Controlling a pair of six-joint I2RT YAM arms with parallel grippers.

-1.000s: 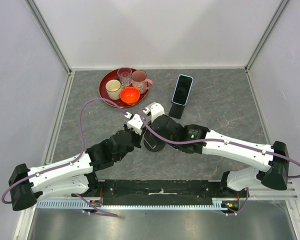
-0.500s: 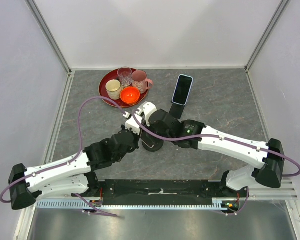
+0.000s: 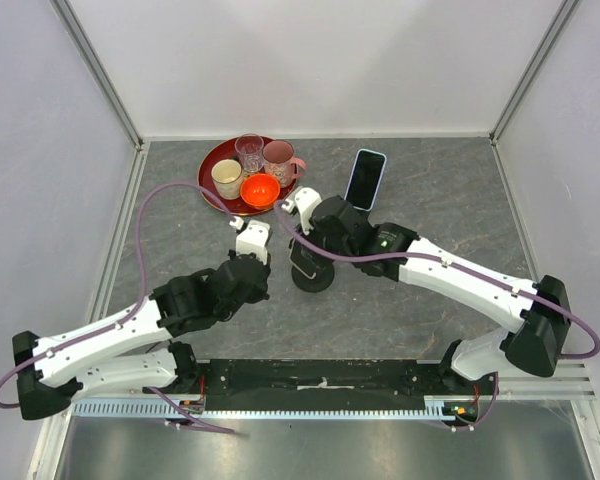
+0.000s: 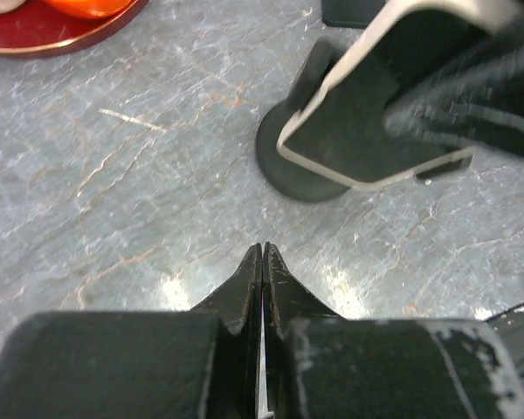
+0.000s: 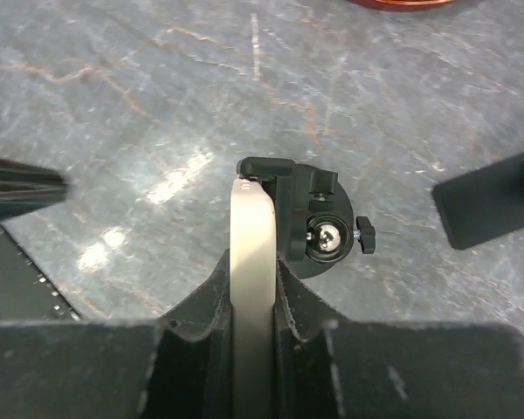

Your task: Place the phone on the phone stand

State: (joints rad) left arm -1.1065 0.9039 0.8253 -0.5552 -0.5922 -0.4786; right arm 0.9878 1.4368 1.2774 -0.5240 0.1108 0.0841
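My right gripper (image 3: 305, 256) is shut on a phone with a cream edge (image 5: 251, 253), holding it edge-on. The phone's far end meets the lip of the black round phone stand (image 5: 316, 234), beside the stand's ball joint. In the left wrist view the phone's dark face (image 4: 367, 131) leans over the stand's round base (image 4: 293, 175). In the top view the stand (image 3: 315, 279) sits mid-table. My left gripper (image 3: 251, 233) is shut and empty, left of the stand; its tips (image 4: 263, 250) hover above bare table.
A second phone in a blue case (image 3: 365, 178) leans on another black stand at the back. Its flat base (image 5: 493, 209) shows in the right wrist view. A red tray (image 3: 212, 167) with cups and an orange bowl (image 3: 260, 189) sits back left.
My left gripper has drawn back to the left, away from the stand. My right gripper with the phone has shifted slightly toward the far side, over the stand.
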